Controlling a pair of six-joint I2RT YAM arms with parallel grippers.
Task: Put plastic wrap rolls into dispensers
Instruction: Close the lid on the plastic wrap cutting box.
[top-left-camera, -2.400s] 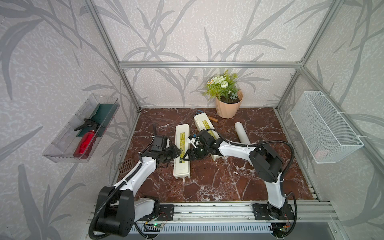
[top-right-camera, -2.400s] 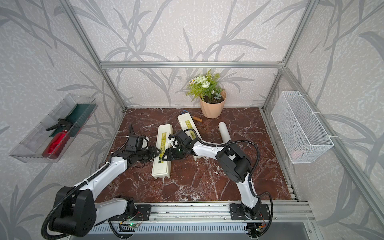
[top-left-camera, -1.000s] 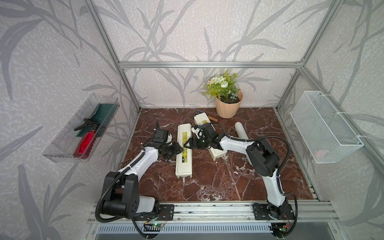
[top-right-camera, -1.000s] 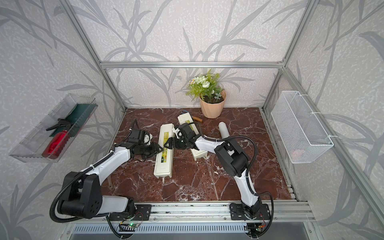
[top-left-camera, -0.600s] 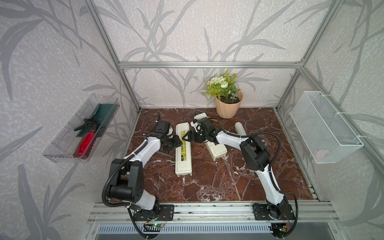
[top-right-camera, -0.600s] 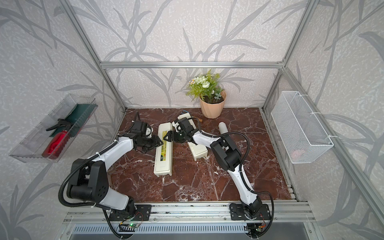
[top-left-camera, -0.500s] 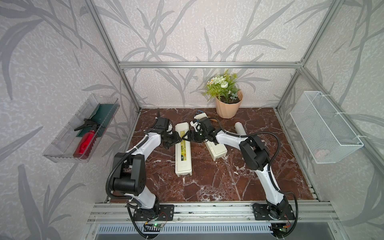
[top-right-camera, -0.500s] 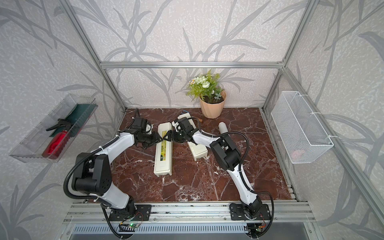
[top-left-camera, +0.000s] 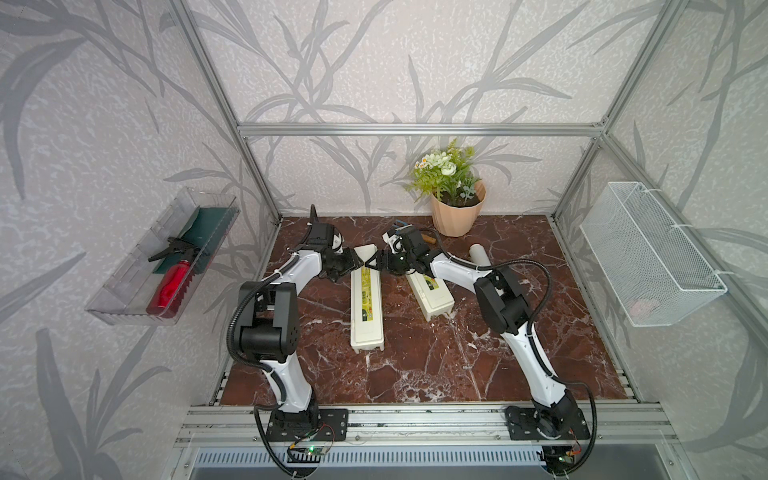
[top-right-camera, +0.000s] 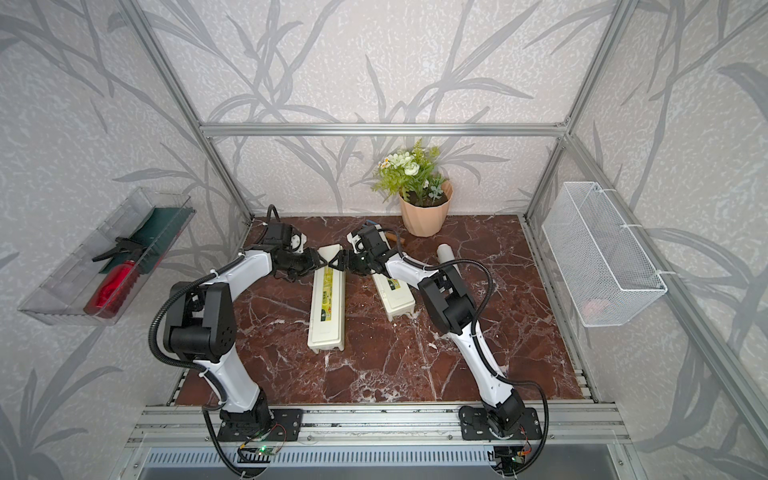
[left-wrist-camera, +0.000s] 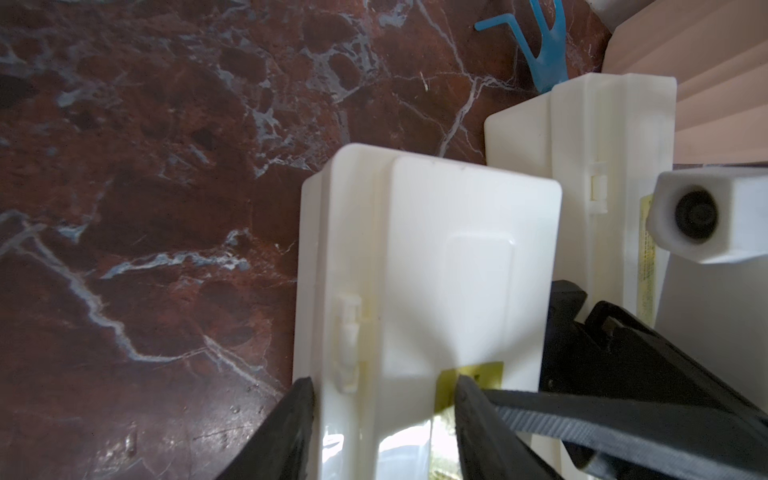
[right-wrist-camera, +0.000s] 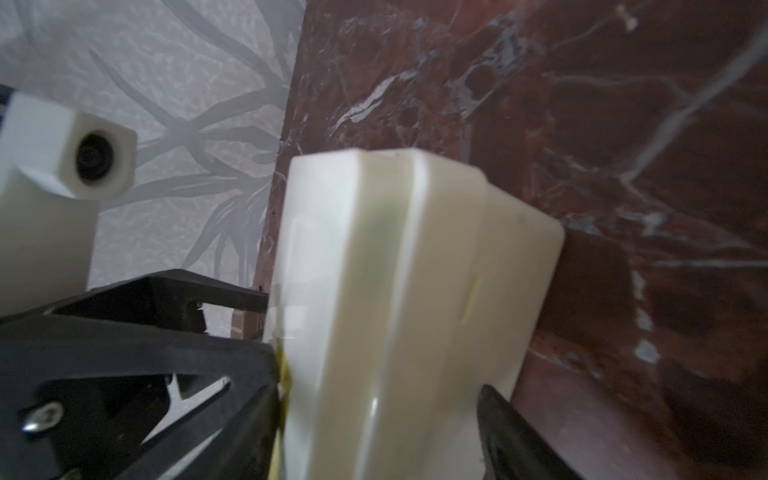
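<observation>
Two cream dispensers lie shut on the marble floor, the left dispenser (top-left-camera: 366, 307) (top-right-camera: 326, 311) and the right dispenser (top-left-camera: 432, 293) (top-right-camera: 395, 297). Both grippers meet at the left dispenser's far end. My left gripper (top-left-camera: 360, 262) (left-wrist-camera: 384, 386) is open. One finger lies against the box's outer side and the other rests on the lid by the yellow label. My right gripper (top-left-camera: 372, 264) (right-wrist-camera: 378, 378) is open astride the other half of that dispenser (right-wrist-camera: 395, 249), blurred. One plastic wrap roll (top-left-camera: 480, 255) (top-right-camera: 446, 253) lies behind the right arm, partly hidden.
A potted plant (top-left-camera: 455, 208) stands at the back, with a blue plastic piece (left-wrist-camera: 544, 54) near the right dispenser's far end. A clear tray (top-left-camera: 124, 299) with a red bottle hangs on the left wall. A white wire basket (top-left-camera: 648, 253) hangs on the right wall.
Both grippers have slid along the left dispenser from its middle to its far end. The right gripper's jaws have widened. The dispensers have stayed in place.
</observation>
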